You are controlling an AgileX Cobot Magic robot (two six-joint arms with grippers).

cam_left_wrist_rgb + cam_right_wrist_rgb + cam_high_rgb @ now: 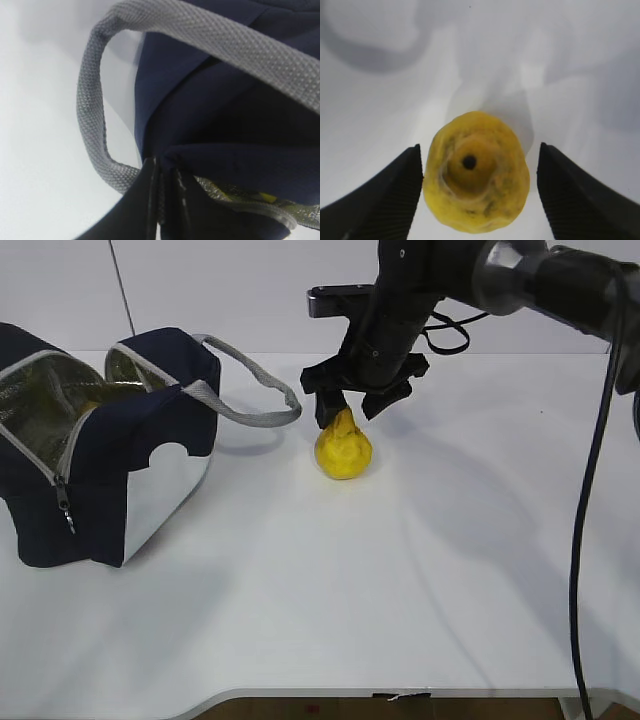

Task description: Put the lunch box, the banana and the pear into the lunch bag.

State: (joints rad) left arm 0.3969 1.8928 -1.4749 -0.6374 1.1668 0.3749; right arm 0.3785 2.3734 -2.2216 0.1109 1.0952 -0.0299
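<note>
While the exterior view shows my right gripper (353,403) spread just above the pear (343,448) on the table (400,580), beside the unzipped lunch bag (150,455), my left wrist view shows fingers (165,200) pinched on navy fabric; my right wrist view shows pads (395,200) flanking the pear without touching it.

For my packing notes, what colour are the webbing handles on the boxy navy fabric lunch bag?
Grey, a woven grey webbing handle; the left wrist view shows it best.
</note>
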